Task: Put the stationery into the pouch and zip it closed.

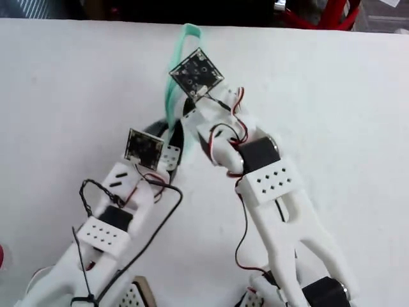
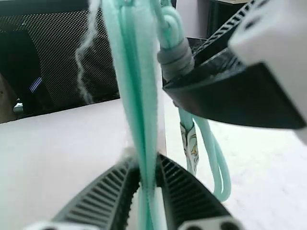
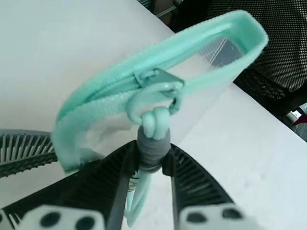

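White table (image 1: 64,96): pouch (image 3: 201,67) pinched in both jaws.

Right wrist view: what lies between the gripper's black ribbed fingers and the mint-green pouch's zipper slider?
The right wrist view shows a knotted mint-green pull cord there, running from the mint-green zipper slider to a grey sleeve that the right gripper pinches.

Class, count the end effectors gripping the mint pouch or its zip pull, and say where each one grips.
2. The left end effector clamps the mint edge of the pouch; the right end effector pinches the grey toggle on the zip pull cord.
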Available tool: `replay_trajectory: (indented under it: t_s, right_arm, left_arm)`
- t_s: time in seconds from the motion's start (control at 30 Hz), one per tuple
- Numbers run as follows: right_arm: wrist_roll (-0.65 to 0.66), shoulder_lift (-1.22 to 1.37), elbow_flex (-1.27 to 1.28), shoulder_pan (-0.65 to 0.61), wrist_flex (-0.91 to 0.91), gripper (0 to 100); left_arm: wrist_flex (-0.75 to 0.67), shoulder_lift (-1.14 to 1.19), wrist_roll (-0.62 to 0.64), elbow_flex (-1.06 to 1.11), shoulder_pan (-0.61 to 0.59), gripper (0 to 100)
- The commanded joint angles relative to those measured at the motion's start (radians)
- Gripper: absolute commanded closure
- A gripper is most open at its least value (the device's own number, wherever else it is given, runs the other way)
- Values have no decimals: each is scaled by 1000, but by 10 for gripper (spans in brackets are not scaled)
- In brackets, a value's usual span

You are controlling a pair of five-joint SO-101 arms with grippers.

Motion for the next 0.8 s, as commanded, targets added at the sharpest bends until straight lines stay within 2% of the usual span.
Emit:
replay_trajectory:
  t_s: [0.0,0.13,0.27,0.5,0.67,0.77]
  right_arm:
    - [3,-93,12,4,1,980]
    - [9,-206,92,4,-10,980]
    - [9,-277,204,4,-73,980]
    - [9,-360,302,2,-82,980]
    - [9,-372,301,-5,-82,980]
    - [9,-375,301,-2,-81,980]
  left_arm:
    - [-26,-4,-3,-9,-7,957]
    - [-26,-5,-3,-11,-7,941]
    - [-21,-5,11,-8,-7,848]
    - [-32,-59,178,-58,-87,839]
    - [-18,-188,175,-43,10,842]
    - [-3,-243,94,-41,45,860]
